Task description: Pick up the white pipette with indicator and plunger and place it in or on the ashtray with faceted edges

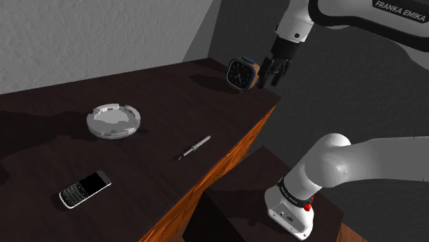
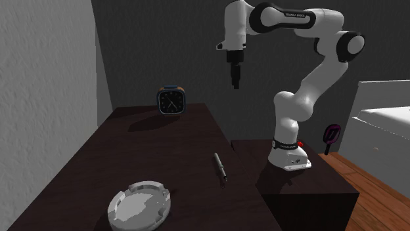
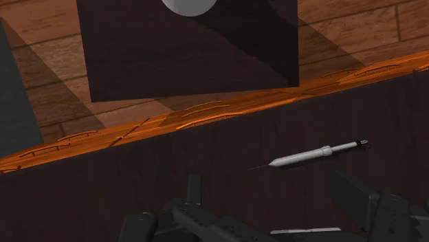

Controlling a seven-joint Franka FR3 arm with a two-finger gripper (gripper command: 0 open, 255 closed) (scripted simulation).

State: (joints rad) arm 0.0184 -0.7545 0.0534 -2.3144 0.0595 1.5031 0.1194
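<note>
Shoulder view: the pale pipette [image 1: 195, 146] lies flat on the dark desk [image 1: 48, 144], apart from the grey faceted ashtray [image 1: 114, 122], toward the view's right. The gripper [image 1: 269, 71] hangs much farther that way, high up.

Second exterior view: the pipette [image 2: 220, 167] rests beyond the ashtray [image 2: 139, 207], rightward.

Wrist view: the fingers [image 3: 361, 203] stand apart, clasping nothing; the pipette [image 3: 316, 155] lies beyond them, untouched.

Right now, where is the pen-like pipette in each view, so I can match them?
Shoulder view: pipette mid-picture, right of the ashtray.
Second exterior view: lower middle, up-right of the ashtray.
Wrist view: near the table's orange edge.
Shared landmark: that table edge beside it.
</note>
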